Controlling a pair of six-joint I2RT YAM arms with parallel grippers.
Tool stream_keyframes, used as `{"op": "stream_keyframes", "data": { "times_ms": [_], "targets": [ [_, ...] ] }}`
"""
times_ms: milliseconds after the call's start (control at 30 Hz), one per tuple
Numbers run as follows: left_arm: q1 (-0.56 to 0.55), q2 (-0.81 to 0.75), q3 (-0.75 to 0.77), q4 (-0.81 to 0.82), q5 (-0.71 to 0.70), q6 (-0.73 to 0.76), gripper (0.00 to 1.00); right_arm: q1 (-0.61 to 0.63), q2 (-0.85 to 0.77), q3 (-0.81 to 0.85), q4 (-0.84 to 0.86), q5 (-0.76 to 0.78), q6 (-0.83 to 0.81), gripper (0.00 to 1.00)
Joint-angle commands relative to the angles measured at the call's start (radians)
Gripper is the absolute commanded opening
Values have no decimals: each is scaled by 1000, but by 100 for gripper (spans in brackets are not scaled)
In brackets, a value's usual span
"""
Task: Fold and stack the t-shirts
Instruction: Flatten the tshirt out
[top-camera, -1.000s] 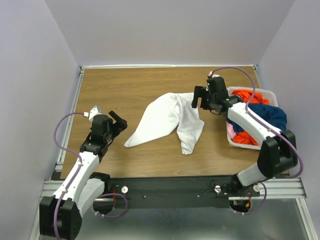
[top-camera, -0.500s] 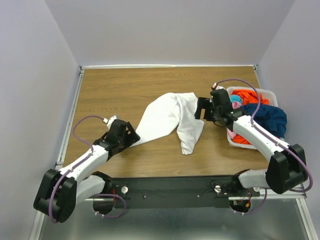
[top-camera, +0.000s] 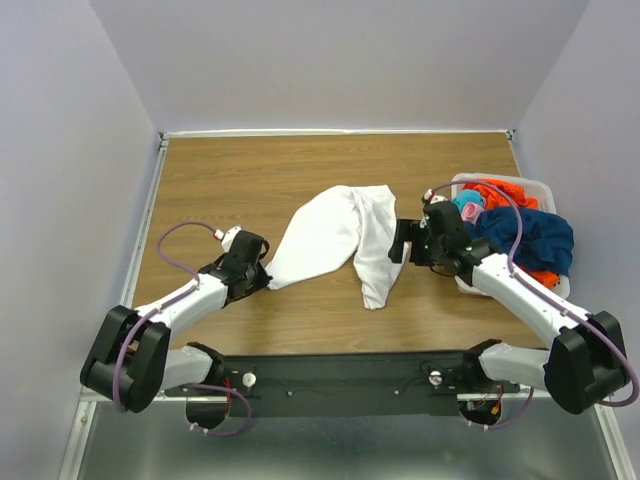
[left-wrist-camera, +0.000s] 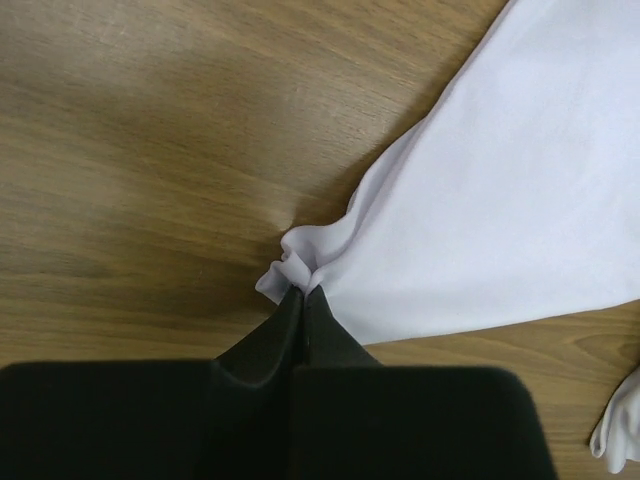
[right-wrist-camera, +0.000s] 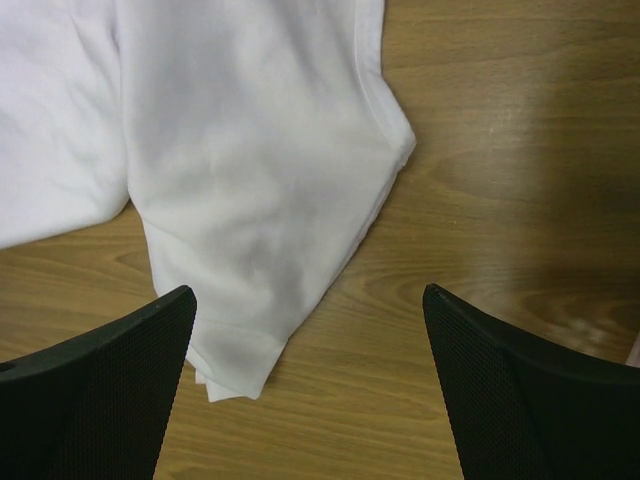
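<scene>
White t-shirt (top-camera: 335, 235) lies bunched in the middle of the table (top-camera: 220, 180); left gripper (left-wrist-camera: 303, 298) pinched shut on only its corner tip, right gripper (right-wrist-camera: 308, 330) wide open and empty above it, so that thin bite could slip once pulled.

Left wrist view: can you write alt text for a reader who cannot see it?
The left gripper, black and closed, pinches a bunched corner of the plain white cloth t-shirt, which fans out toward the upper right. The shirt lies on a brown wood-grain table.
</scene>
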Motion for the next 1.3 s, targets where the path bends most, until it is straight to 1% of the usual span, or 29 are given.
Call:
{"op": "stream_keyframes", "data": {
  "times_ms": [0,33,133,200,233,333,433,600,667,733,800,867,900,967,1000,1033,1067,1100,1133,1200,1233,1267],
  "targets": [
    [-7,14,28,21,-26,40,0,43,-22,-29,-8,-5,17,100],
    [-7,7,25,30,-19,43,0,60,-13,-29,-22,7,12,100],
    [-7,-54,20,59,-13,51,0,179,23,-31,-49,79,29,100],
    [-7,-89,15,61,-25,57,0,230,32,-31,-69,105,75,100],
    [-7,-106,14,61,-30,57,0,286,35,-33,-78,134,90,100],
    [-7,-190,3,61,-39,58,0,385,55,-40,-92,171,153,100],
    [-7,-242,-6,64,-38,61,0,434,107,-48,-86,214,203,99],
    [-7,-292,-6,64,-30,66,0,515,248,-25,-80,282,270,94],
    [-7,-299,-6,67,-29,64,0,526,291,-17,-80,299,305,93],
    [-7,-298,-1,63,-29,67,0,526,328,-14,-80,300,353,83],
    [-7,-290,5,56,-29,71,0,529,362,-10,-83,308,380,62],
    [-7,-289,8,53,-30,72,0,529,359,-3,-83,326,404,36],
    [-7,-290,12,53,-32,74,0,528,349,-2,-83,334,407,26],
    [-7,-292,20,55,-41,74,0,528,327,9,-86,363,404,19],
    [-7,-295,28,58,-51,75,0,528,298,15,-91,380,393,14],
    [-7,-296,31,60,-58,80,0,526,281,26,-92,398,382,12],
    [-7,-296,35,66,-67,81,0,525,264,32,-92,439,371,4],
    [-7,-296,41,70,-75,84,0,523,250,41,-95,461,361,1],
    [-7,-295,55,76,-94,89,0,505,219,50,-94,493,338,1],
    [-7,-281,75,93,-122,98,0,462,202,87,-94,498,303,1],
    [-7,-276,98,104,-156,101,0,412,199,101,-89,497,254,1],
    [-5,-269,110,128,-170,106,0,392,201,119,-80,500,227,1]
  ]
}}
